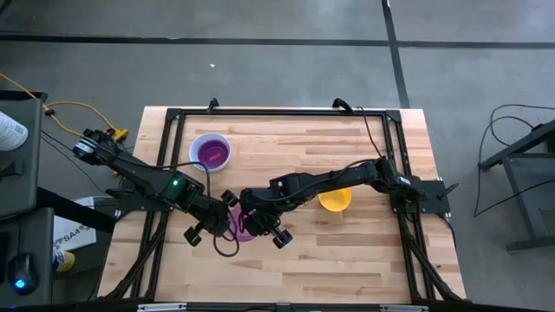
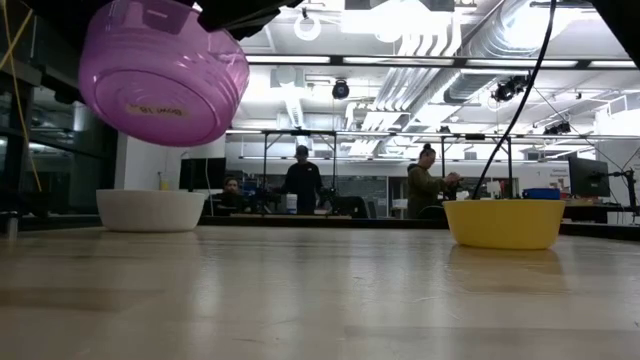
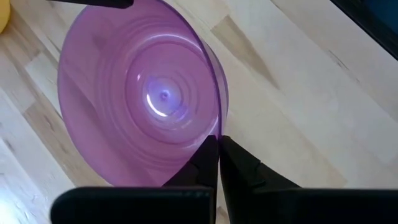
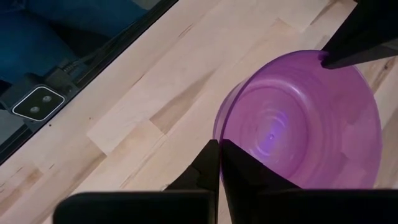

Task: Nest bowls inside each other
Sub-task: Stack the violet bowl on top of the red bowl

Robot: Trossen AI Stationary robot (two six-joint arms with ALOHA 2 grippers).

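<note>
A see-through purple bowl point(image 2: 165, 75) hangs above the table's near middle, mouth up and a little tilted, held between both grippers. My left gripper point(image 3: 217, 146) is shut on its rim from the left. My right gripper point(image 4: 219, 152) is shut on the rim across from it, coming from the right. In the high view the bowl point(image 1: 245, 230) shows only in part under the two hands. A yellow bowl point(image 1: 335, 201) stands upright on its base right of the middle. A white bowl point(image 1: 211, 152), its inside showing purple, stands at the far left. My left gripper pinches the purple bowl's rim point(image 3: 214, 127), one finger inside the bowl and one outside. The fingers slant down from the table's left. The bowl is lifted clear of the table. My right gripper pinches the rim on the opposite side point(image 4: 217, 134), one finger inside the wall and one outside. Its fingers slant down from the table's right. The bowl hangs clear between the two holds, a little tilted.
A black frame point(image 1: 286, 113) runs around the wooden tabletop's edges. Bare wood lies under the lifted bowl and along the near edge. People stand at benches in the room beyond the table's far side.
</note>
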